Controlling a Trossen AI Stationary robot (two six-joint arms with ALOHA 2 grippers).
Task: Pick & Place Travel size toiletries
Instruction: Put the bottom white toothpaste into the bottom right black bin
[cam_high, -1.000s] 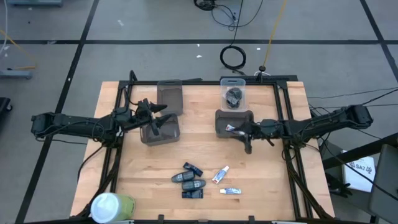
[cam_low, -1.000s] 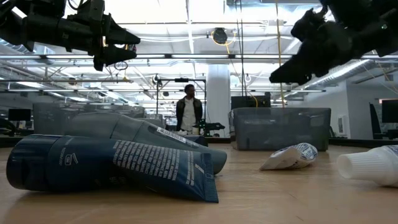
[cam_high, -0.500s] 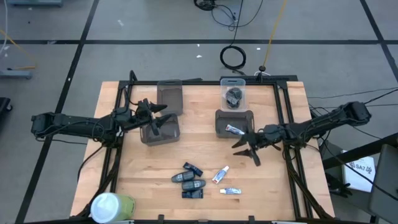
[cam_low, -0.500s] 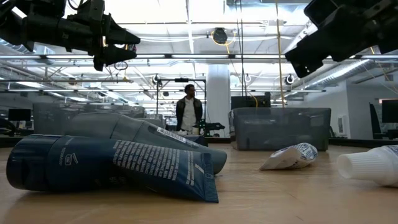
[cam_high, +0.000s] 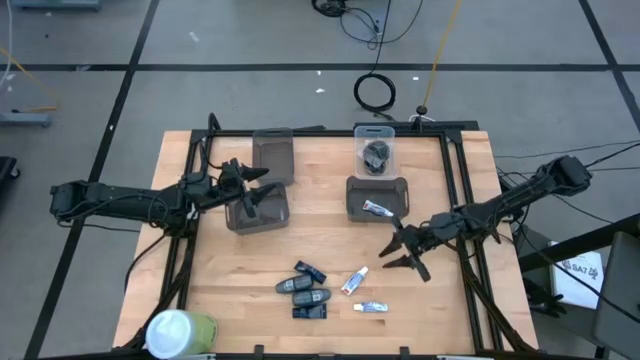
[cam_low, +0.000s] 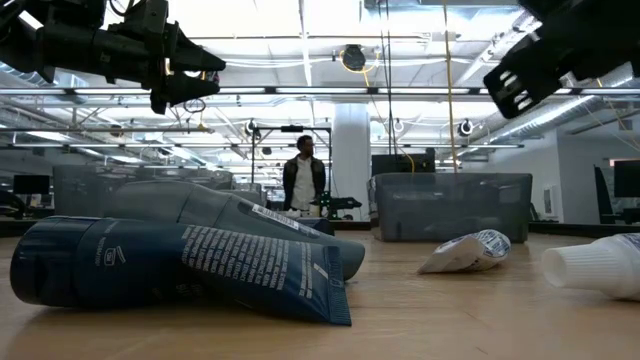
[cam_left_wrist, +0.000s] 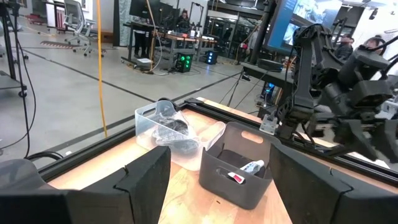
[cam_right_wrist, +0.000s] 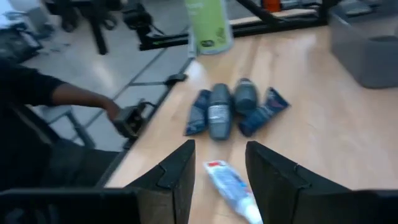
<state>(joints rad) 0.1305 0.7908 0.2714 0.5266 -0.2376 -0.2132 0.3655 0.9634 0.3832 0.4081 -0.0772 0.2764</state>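
Over the wooden table (cam_high: 250, 265), right claw (cam_high: 404, 254) hangs empty, fingers parted, beside white tubes (cam_high: 355, 281).

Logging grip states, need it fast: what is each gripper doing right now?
Left gripper: open, empty, above the grey bin.
Right gripper: open, holding nothing, above the table near the white tubes.

From my low camera the white capped tube (cam_low: 600, 266) runs off the frame's edge. The clear plastic bin's dark lumpy contents (cam_high: 376, 155) are too small to identify. My right wrist feed blurs the white tube with blue and red marks (cam_right_wrist: 231, 185).
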